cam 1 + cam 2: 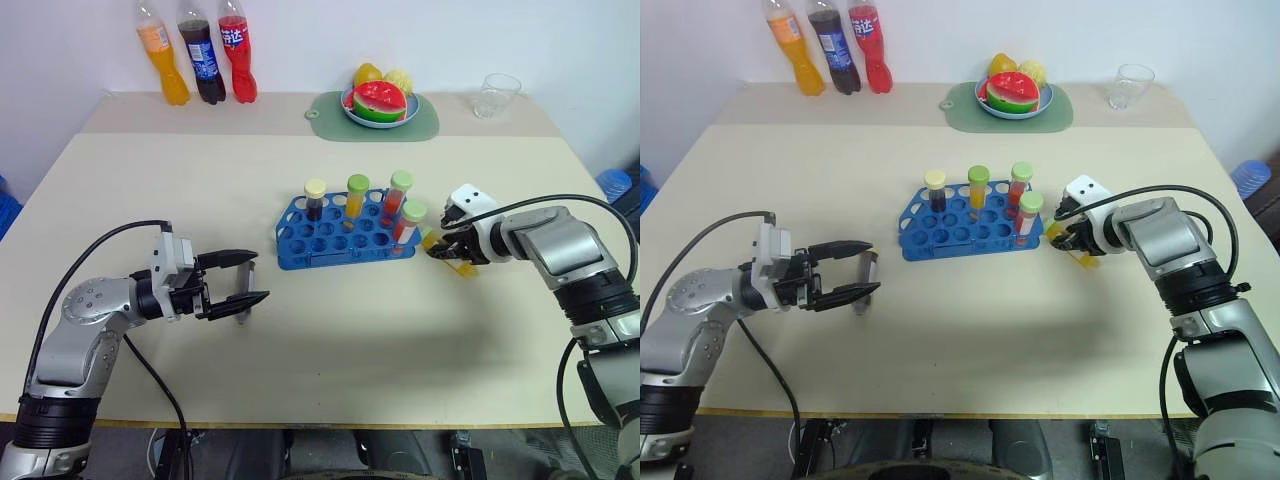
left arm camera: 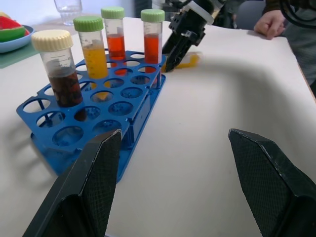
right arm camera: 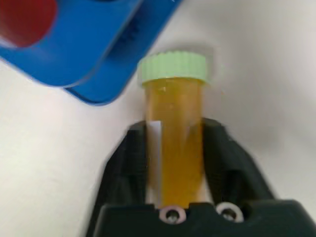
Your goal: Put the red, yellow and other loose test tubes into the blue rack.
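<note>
Where head view blurs, wrist view shows right claw (image 3: 174, 163) clamping yellow tube (image 3: 174, 133); left claw (image 1: 240, 285) open, empty.

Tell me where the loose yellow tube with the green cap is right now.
The yellow-liquid clear tube with green cap lies on the beige table, clamped in the right gripper, just right of the blue plastic rack.

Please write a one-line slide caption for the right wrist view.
The right gripper is shut on a yellow test tube with a green cap, lying on the table beside the blue rack.
</note>
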